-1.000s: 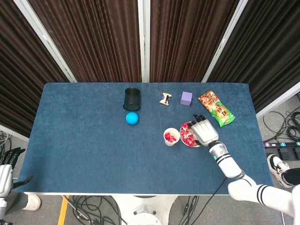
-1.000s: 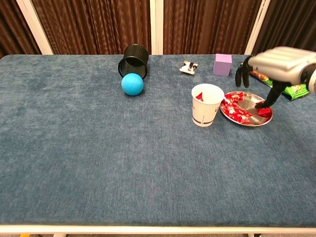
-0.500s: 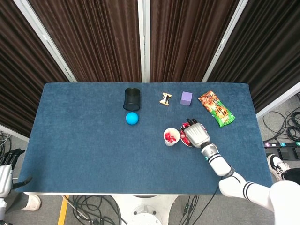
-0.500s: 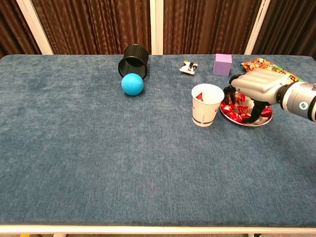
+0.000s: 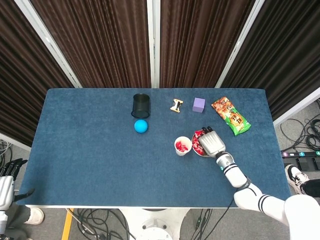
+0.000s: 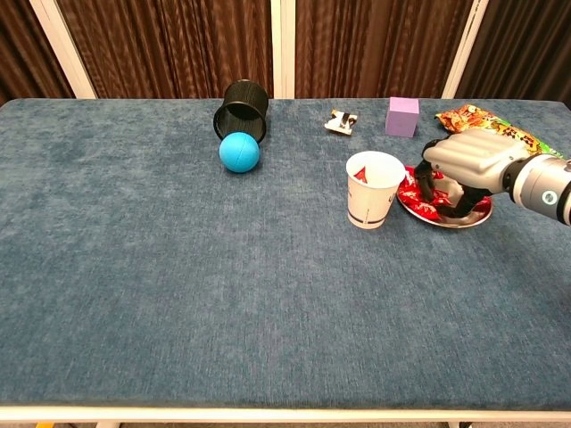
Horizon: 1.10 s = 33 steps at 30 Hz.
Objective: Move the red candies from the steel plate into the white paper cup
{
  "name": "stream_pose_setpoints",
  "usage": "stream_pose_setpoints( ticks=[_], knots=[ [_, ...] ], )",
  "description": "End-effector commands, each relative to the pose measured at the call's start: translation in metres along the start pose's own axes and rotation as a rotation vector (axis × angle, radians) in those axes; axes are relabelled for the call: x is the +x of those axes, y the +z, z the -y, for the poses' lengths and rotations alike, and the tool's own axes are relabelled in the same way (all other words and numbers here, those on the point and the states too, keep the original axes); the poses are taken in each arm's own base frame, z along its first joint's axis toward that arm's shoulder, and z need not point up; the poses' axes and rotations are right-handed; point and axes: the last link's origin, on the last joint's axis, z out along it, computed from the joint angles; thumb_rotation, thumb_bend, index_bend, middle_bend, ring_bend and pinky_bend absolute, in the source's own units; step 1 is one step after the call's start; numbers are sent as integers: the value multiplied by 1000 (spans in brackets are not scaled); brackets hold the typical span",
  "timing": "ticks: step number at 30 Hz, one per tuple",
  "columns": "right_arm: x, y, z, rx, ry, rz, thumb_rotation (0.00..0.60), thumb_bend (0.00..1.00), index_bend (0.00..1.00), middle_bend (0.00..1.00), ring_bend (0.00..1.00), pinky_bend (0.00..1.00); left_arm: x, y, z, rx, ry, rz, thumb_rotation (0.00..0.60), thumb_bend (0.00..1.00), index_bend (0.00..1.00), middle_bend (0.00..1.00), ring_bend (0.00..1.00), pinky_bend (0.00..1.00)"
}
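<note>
Over the steel plate point(image 6: 475, 218), the right hand point(image 6: 464, 160) curls its fingers point(image 6: 428, 185) down onto the red candies point(image 6: 415, 201), beside the white paper cup point(image 6: 372, 189).

Dark brown pleated curtains point(image 5: 105, 40) behind, white vertical frame posts point(image 5: 154, 42), blue carpeted table point(image 5: 90, 155), black cables on grey floor point(image 5: 305, 132)

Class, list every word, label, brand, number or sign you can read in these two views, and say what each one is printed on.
Nothing here can be read.
Snack bag: has printing, but too small and blurred to read.
Small patterned block: dark marks, not legible.
Paper cup, steel plate, purple cube, blue ball, black cup: no text visible.
</note>
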Motion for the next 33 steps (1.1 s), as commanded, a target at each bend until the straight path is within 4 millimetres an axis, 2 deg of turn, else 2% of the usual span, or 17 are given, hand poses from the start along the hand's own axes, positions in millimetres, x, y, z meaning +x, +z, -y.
stream_pose_setpoints(
  ticks=[1,9,12,15,19,21,24,28,33],
  knots=[
    [0,0,-3,-6,1,-5,600,332,545,429,146,170,0,0,0,-1,0,0,600,0,238,244,149,205],
    [13,-2,-11,-24,33,-51,600,367,575,457,167,177,0,2,-2,-7,3,0,600,0,238,245,149,205],
    [32,-8,-14,-21,66,-117,600,367,576,457,167,177,1,3,-2,-7,5,-4,600,0,238,244,149,205],
    [59,-17,-12,11,108,-195,600,367,577,457,167,177,2,4,-3,-10,6,-8,600,0,238,244,149,205],
    [92,-30,3,87,164,-263,600,366,577,457,167,177,4,4,-4,-14,7,-11,600,0,238,245,149,205],
    [99,-32,13,126,174,-265,600,366,577,457,167,177,4,4,-5,-14,7,-12,600,0,238,244,149,205],
    [103,-29,30,171,164,-250,600,365,577,456,167,177,5,3,-5,-14,6,-15,600,0,238,244,149,205],
    [97,-21,49,203,156,-218,600,364,577,445,167,177,4,1,-3,-6,5,-14,600,0,238,244,149,205],
    [92,-17,55,206,138,-208,600,364,560,422,160,177,4,-2,1,6,1,-14,600,0,238,244,149,205]
  ],
)
